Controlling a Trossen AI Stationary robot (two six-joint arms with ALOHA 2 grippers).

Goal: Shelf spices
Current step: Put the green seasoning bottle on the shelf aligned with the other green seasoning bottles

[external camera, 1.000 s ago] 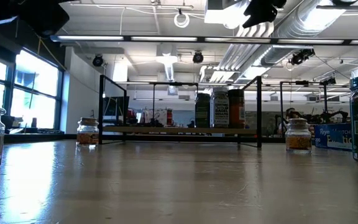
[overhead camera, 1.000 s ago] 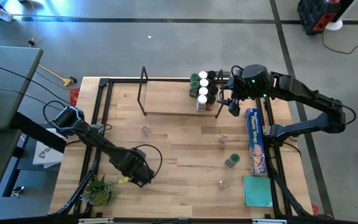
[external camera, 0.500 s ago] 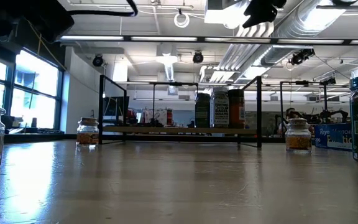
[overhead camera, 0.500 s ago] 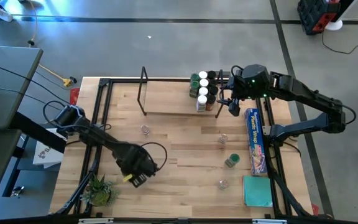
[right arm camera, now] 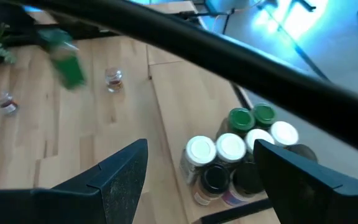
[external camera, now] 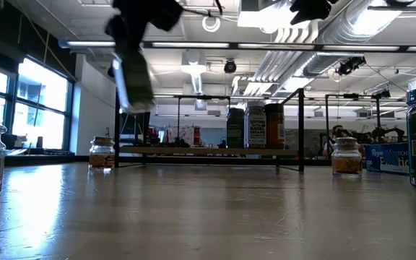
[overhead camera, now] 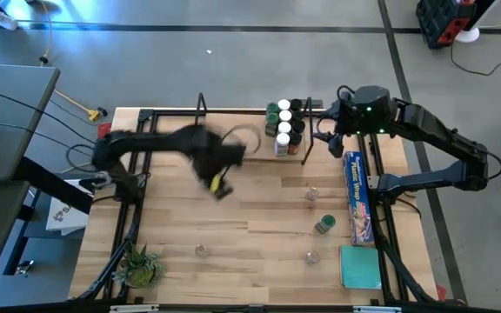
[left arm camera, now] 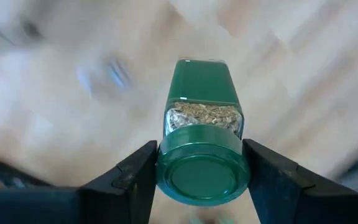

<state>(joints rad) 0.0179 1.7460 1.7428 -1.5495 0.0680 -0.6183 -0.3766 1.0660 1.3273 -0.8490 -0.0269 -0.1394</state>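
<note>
While left gripper (left arm camera: 201,186) clamps green-lidded glass spice jar (left arm camera: 202,149) above worktop middle, beside pale wooden wire-framed shelf (overhead camera: 242,148), right gripper (right arm camera: 197,180) hangs open over clustered jars (overhead camera: 285,126) at shelf's right end.

A robotics lab in an industrial hall: the wooden table (overhead camera: 259,217) edged by a black tube frame (overhead camera: 142,165) stands on a bare grey concrete floor (overhead camera: 233,61), with exposed ducts (external camera: 295,58), strip lights (external camera: 193,45) and ceiling cameras (external camera: 230,66) overhead, and big windows (external camera: 27,108) at left.
</note>
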